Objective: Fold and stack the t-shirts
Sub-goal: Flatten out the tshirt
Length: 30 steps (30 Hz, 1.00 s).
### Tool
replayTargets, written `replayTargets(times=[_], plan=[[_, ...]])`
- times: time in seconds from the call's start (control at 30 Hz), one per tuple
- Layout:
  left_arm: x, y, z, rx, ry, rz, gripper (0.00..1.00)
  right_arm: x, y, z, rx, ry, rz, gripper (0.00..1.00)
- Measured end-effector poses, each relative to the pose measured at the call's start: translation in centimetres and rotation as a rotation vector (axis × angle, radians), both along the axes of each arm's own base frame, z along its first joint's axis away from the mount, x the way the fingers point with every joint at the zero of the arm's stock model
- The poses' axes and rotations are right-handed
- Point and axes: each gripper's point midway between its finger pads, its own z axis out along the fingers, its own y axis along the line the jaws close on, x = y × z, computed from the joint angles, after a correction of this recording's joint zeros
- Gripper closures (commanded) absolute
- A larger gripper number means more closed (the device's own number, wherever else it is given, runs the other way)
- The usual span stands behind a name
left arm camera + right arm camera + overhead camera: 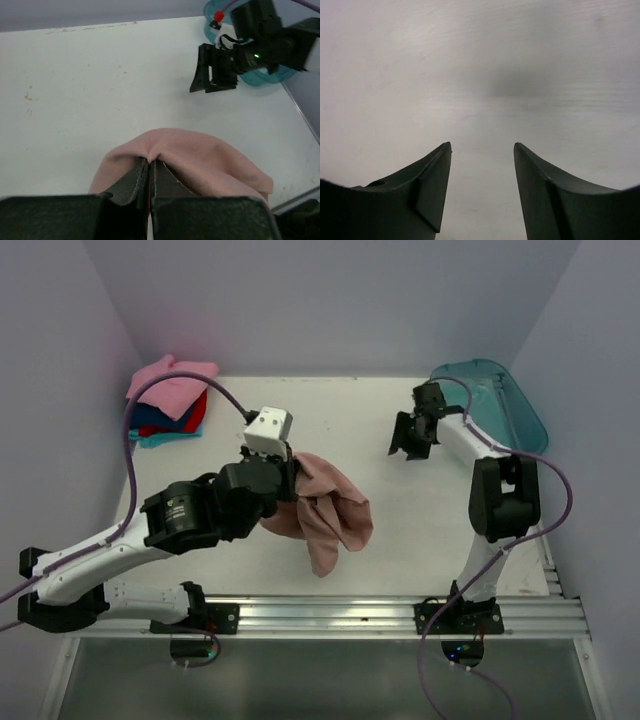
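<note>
Dusty pink-brown crumpled cloth tee (335, 510) clamped in left fingers (134, 181), long axis toward counter (330, 410) near edge; right fingers (432, 185) spread, empty, toward far-right corner.

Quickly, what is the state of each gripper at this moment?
Left gripper: jaws closed on the dusty pink t-shirt.
Right gripper: jaws open, holding nothing.

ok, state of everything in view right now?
left gripper: shut on the dusty pink tee
dusty pink tee: unfolded, bunched, pinched at a fold
right gripper: open, empty
folded stack: folded and piled, far left corner, bright pink on top
teal tub: far right corner, contents not visible
</note>
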Motion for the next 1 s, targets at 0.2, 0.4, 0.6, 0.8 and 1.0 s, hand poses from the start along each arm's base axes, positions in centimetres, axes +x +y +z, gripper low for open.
replayTargets(times=[0.2, 0.4, 0.6, 0.8, 1.0], plan=[[5.9, 7.3, -8.1, 0.007, 0.112, 0.212, 1.0, -8.9, 10.2, 5.4, 0.052, -0.117, 0.319, 0.4], [6.3, 6.9, -15.8, 0.11, 0.259, 0.176, 1.0, -16.3, 9.0, 6.2, 0.093, -0.152, 0.362, 0.38], [7.0, 5.1, -13.8, 0.055, 0.236, 0.129, 1.0, -20.9, 10.6, 6.5, 0.189, -0.178, 0.463, 0.27], [7.6, 3.5, -10.2, -0.017, 0.192, 0.083, 1.0, -20.9, 13.0, 7.3, 0.241, -0.235, 0.522, 0.28], [6.5, 1.8, -9.3, -0.089, 0.215, -0.009, 1.0, -19.5, 14.1, 5.2, 0.224, -0.21, 0.522, 0.29]])
